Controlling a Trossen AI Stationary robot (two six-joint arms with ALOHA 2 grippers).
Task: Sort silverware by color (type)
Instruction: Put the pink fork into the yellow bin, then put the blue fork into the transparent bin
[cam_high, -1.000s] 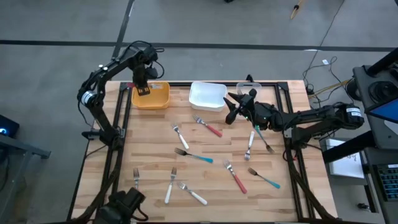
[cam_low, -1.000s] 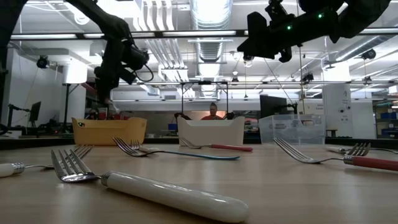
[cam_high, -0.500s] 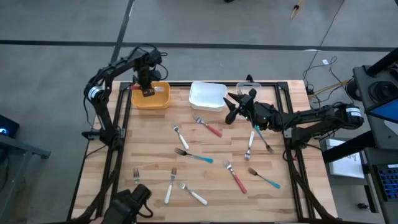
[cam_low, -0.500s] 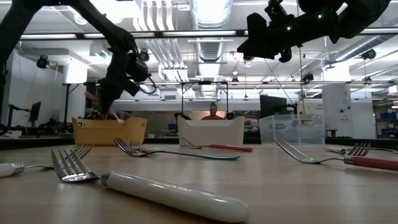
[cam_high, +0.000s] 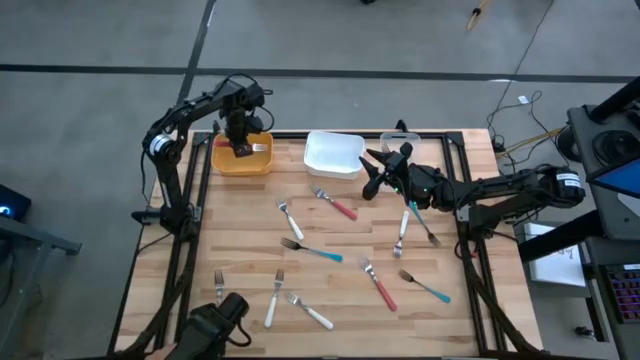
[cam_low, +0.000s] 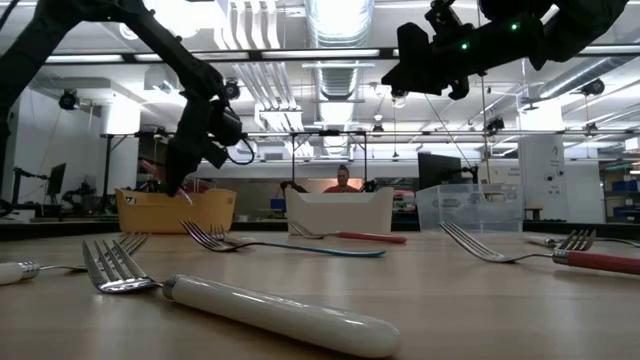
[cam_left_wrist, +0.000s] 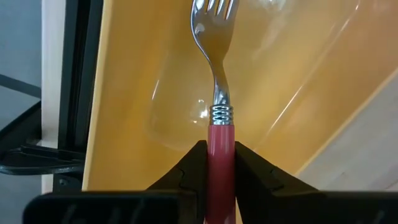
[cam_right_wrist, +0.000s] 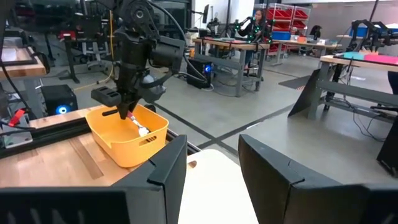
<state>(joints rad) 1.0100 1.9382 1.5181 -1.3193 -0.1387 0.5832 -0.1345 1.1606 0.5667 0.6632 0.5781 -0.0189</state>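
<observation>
Item: left gripper (cam_high: 243, 148), over the orange bin (cam_high: 228, 160) at the table's far left corner. Jaws closed on the pink handle of a fork (cam_left_wrist: 217, 74), head pointing down into the bin.

Item: right gripper (cam_high: 372, 172), raised near the white bin (cam_high: 333, 154) and clear bin (cam_low: 470, 207), well above the table (cam_high: 240, 240). Fingers apart, nothing between them.

Item: loose forks, about ten, scattered over the middle and near part of the table, pink, white and teal handles mixed; a white-handled fork (cam_low: 240, 303) lies nearest the low camera.

Risks:
- Fork head looks close to the bin's inner wall; a release from a tilt may tip it over the rim onto the frame or floor beside it.
- Bin sits at the table edge; a nudge from the gripper on withdrawal may shift it.

Room: space above the bin is free for a straight lift. The arms are well apart. The middle of the table is crowded with forks, some just beside each other.
</observation>
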